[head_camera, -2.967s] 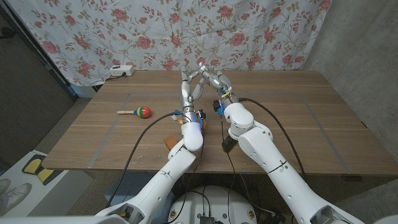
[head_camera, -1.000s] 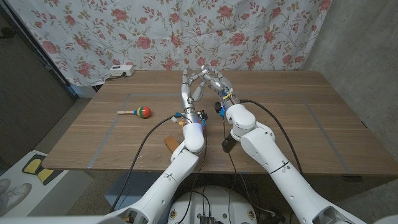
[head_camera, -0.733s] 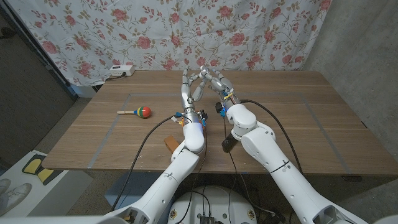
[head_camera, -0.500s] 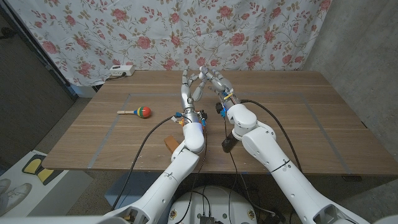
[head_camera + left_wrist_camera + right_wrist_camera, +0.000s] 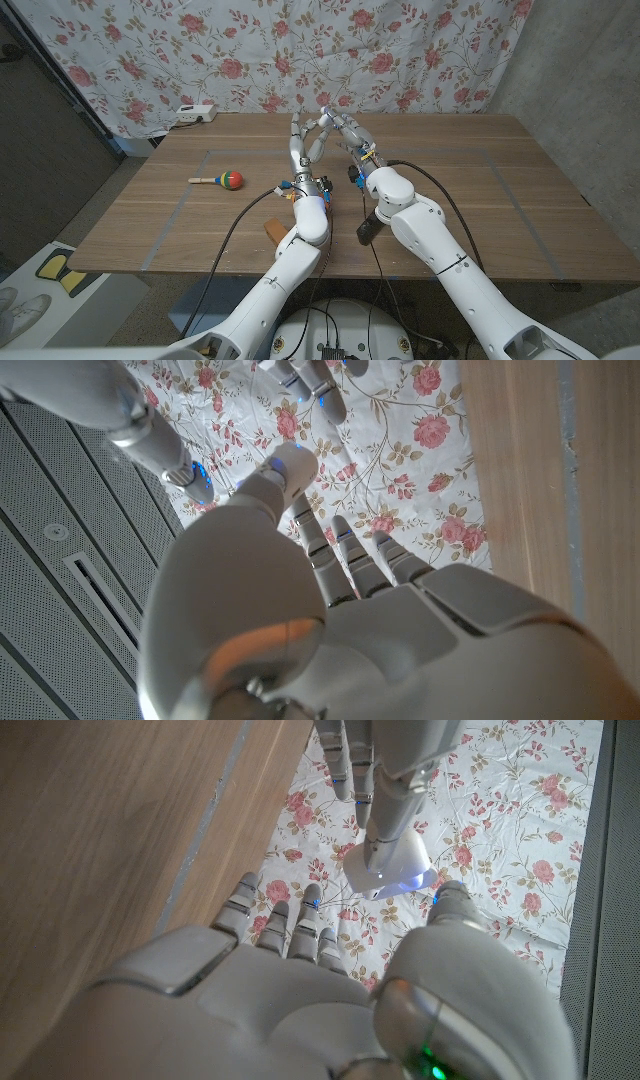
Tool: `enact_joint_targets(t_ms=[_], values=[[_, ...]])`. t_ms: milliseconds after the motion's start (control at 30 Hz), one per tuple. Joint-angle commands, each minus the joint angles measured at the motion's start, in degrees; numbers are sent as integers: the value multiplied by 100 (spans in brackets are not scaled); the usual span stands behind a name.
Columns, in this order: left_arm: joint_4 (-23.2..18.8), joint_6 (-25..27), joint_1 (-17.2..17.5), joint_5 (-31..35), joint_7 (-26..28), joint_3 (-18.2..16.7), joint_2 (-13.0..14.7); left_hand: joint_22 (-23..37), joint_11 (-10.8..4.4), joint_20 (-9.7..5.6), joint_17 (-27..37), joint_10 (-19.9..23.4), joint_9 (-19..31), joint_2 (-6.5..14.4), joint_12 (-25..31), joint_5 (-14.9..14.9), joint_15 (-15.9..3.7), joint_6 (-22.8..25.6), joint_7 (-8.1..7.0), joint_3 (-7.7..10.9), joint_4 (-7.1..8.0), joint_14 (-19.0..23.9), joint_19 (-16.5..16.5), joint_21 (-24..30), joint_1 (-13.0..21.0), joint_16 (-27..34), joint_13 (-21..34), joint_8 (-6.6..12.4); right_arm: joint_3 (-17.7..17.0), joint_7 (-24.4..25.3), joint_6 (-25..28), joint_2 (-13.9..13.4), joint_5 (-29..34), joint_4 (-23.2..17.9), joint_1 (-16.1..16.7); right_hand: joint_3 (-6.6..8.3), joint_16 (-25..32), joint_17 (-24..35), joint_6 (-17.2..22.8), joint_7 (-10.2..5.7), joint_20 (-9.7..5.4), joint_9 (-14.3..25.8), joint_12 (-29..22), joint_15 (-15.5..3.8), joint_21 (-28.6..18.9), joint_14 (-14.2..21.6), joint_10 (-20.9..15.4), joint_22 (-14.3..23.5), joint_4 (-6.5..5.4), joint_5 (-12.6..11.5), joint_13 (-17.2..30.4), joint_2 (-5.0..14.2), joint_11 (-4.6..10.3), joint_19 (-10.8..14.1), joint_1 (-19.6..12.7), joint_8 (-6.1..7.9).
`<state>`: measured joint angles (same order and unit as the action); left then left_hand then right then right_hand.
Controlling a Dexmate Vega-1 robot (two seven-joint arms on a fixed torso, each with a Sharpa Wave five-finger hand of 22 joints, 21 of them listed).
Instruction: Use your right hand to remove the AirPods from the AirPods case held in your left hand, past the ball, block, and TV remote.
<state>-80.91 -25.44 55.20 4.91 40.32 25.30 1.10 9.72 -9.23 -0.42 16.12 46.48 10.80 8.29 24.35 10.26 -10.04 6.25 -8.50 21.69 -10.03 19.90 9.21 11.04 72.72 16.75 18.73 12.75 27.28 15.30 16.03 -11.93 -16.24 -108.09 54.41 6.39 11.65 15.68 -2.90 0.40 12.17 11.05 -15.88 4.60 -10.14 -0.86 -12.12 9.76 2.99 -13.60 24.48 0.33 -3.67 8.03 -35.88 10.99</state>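
Above the far middle of the wooden surface point(image 5: 450, 200), the left hand point(image 5: 303, 140) grasps a white AirPods case point(image 5: 388, 868). The right hand point(image 5: 345, 130), fingers spread and holding nothing, reaches toward it.

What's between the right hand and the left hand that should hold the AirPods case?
Nothing visible. The right hand and left hand nearly meet at the fingertips above the table; the maraca lies far to the left. The case itself is at the left hand's fingertips.

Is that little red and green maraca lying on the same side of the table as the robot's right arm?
No, the maraca lies on the wooden table out to the side of the left hand.
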Motion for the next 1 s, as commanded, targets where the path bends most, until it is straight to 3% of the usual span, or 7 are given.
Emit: enact_joint_targets(t_ms=[33, 167, 633, 733, 867, 900, 1000], values=[[-610, 144, 279, -1371, -822, -121, -25, 28, -351, -9, 28, 416, 33, -16, 309, 25, -292, 43, -9, -41, 5, 300, 33, 29, 72, 46, 677, -10, -173, 19, 50, 11, -94, 95, 0, -25, -10, 5, -68, 11, 0, 19, 40, 22, 6, -69, 64, 7, -2, 59, -5, 2, -5, -70, 79, 4], [-1008, 274, 419, -986, -660, -79, 119, 32, -350, 19, 68, 422, 37, -16, 334, 25, -291, 163, -8, -73, 15, 303, 59, 42, 108, 65, 685, 11, -322, 85, 16, -5, -136, 94, 31, -31, -4, 4, -76, 13, -1, 20, 60, 23, 2, -81, 74, 7, -8, 88, -19, 8, -8, -88, 102, 7], [-1566, 539, 575, -2184, -1428, -181, 261, 40, -343, 111, 126, 372, 43, -2, 347, 21, -275, 210, 50, -131, 55, 310, 107, 62, 104, 96, 691, -5, -647, 151, -128, -121, -308, 178, 199, -50, 10, -3, -97, 15, -3, 20, 118, -8, -12, -129, 107, 7, -24, 172, -60, 19, -33, -130, 168, 16], [-1621, 577, 571, -2042, -1342, -177, 319, 46, -333, 102, 183, 313, 49, 25, 383, 22, -293, 265, 53, -172, 74, 417, 180, 89, 105, 164, 734, -13, -705, 147, -126, -162, -339, 179, 216, -50, 17, -5, -96, 17, -3, 20, 123, -14, -13, -124, 100, 7, -24, 186, -68, 23, -33, -138, 173, 19], [-1715, 776, 563, -2759, -1713, -240, 413, 49, -328, 119, 215, 282, 55, 19, 422, 28, -309, 297, 58, -198, 53, 513, 202, 94, 153, 207, 762, -26, -791, 183, -137, -184, -388, 186, 264, -51, 22, -7, -94, 16, -3, 20, 130, -10, -14, -123, 97, 8, -23, 198, -75, 25, -35, -148, 179, 22], [-1713, 792, 562, -2810, -1702, -242, 421, 52, -327, 131, 225, 267, 59, 18, 434, 30, -310, 399, 24, -210, 49, 521, 204, 94, 170, 209, 768, 4, -810, 185, -130, -194, -402, 188, 271, -51, 23, -8, -91, 17, -3, 20, 131, -9, -15, -123, 96, 8, -23, 200, -77, 26, -39, -149, 180, 24], [-1629, 767, 513, -3048, -1811, -230, 451, 66, -339, 142, 312, 150, 189, 55, 564, 38, -291, 1694, -84, -359, 80, 471, 172, 84, 252, 165, 754, 393, -852, 219, -131, -203, -423, 192, 297, -51, 27, -10, -94, 14, -4, 20, 135, -12, -17, -123, 88, 8, -22, 211, -83, 30, -33, -153, 184, 25]])
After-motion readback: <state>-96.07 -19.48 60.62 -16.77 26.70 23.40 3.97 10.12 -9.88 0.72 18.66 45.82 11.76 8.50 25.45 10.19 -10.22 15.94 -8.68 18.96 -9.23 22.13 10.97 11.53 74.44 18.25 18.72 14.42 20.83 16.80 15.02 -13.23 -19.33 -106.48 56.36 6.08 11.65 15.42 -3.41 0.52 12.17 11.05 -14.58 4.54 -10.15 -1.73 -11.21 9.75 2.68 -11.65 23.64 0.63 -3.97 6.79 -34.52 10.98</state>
